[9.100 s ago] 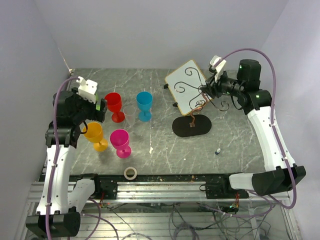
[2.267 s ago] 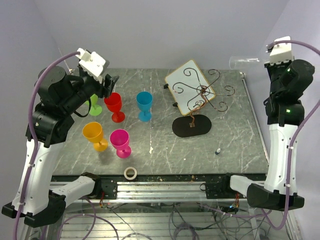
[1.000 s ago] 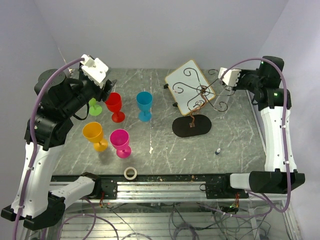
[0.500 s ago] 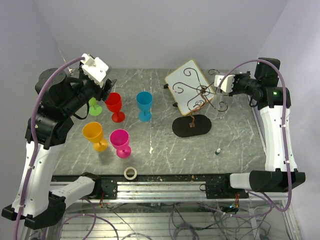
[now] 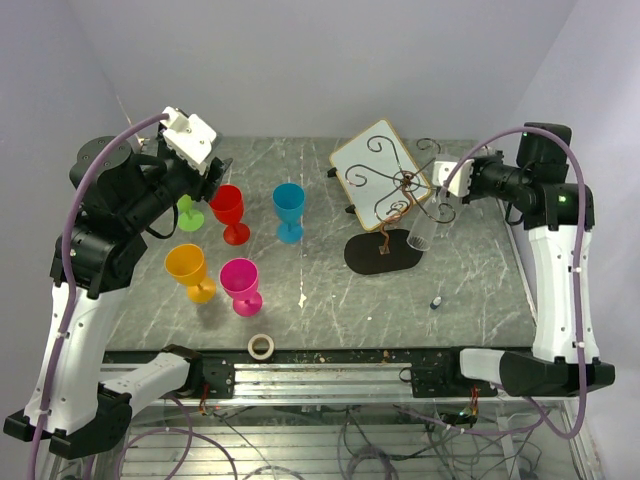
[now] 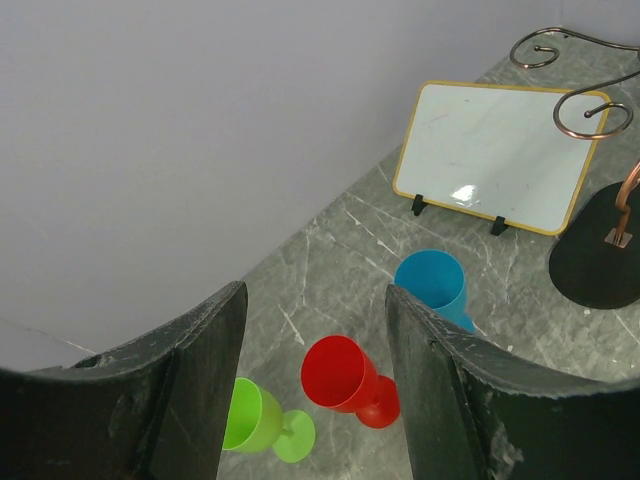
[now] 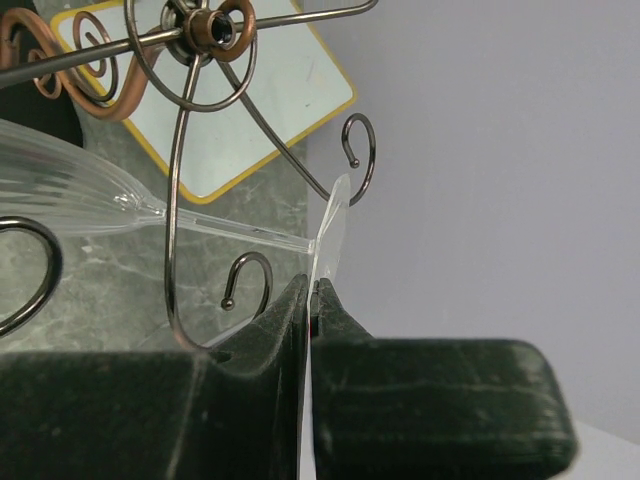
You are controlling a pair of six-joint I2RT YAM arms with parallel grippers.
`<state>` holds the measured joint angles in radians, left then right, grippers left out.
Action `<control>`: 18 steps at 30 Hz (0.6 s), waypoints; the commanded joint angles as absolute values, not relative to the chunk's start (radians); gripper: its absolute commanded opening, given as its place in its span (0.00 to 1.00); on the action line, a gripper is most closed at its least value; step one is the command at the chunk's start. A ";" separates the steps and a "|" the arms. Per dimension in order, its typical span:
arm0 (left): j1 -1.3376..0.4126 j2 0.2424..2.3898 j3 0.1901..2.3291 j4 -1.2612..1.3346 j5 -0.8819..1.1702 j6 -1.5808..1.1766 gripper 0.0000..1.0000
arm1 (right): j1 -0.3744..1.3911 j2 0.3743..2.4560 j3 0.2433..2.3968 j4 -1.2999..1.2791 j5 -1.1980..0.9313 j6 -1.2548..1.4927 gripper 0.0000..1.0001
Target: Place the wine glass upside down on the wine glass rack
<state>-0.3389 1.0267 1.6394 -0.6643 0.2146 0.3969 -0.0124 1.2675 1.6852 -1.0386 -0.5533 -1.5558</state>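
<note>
Tipped lower than a moment ago, clear wine glass slanting bowl-down through thin dark wire rack at far right of grey marbled counter, right fingers pinched shut on its foot, left fingers parted, empty, over far left.

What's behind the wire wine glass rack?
A white board with a wooden rim stands behind the wine glass rack on two dark feet. From above, the rack's scroll arms cover parts of its face.
</note>
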 commanded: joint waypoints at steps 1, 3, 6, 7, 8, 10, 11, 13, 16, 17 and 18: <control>-0.331 1.017 1.660 -0.662 0.241 0.405 0.68 | -0.010 1.233 1.709 -1.083 -0.547 -1.541 0.00; -0.331 1.016 1.661 -0.663 0.243 0.405 0.68 | -0.011 1.220 1.705 -1.087 -0.523 -1.527 0.00; -0.331 1.014 1.662 -0.664 0.243 0.405 0.68 | -0.010 1.202 1.696 -1.088 -0.476 -1.506 0.00; -0.330 1.013 1.663 -0.665 0.244 0.405 0.68 | -0.010 1.198 1.694 -1.088 -0.461 -1.498 0.00; -0.329 1.013 1.663 -0.665 0.244 0.405 0.68 | -0.010 1.193 1.690 -1.088 -0.442 -1.491 0.00; -0.330 1.011 1.661 -0.664 0.245 0.403 0.68 | -0.012 1.183 1.686 -1.085 -0.413 -1.474 0.00; -0.329 1.010 1.660 -0.664 0.245 0.405 0.68 | -0.011 1.178 1.681 -1.084 -0.401 -1.468 0.00; -0.329 1.009 1.659 -0.663 0.246 0.405 0.68 | -0.012 1.171 1.674 -1.080 -0.378 -1.457 0.00; -0.328 1.011 1.661 -0.663 0.247 0.403 0.68 | -0.012 1.165 1.656 -1.070 -0.334 -1.447 0.00; -0.328 1.011 1.661 -0.663 0.248 0.403 0.68 | -0.012 1.164 1.646 -1.064 -0.317 -1.443 0.00; -0.327 1.010 1.663 -0.662 0.249 0.402 0.68 | -0.012 1.163 1.640 -1.057 -0.302 -1.440 0.00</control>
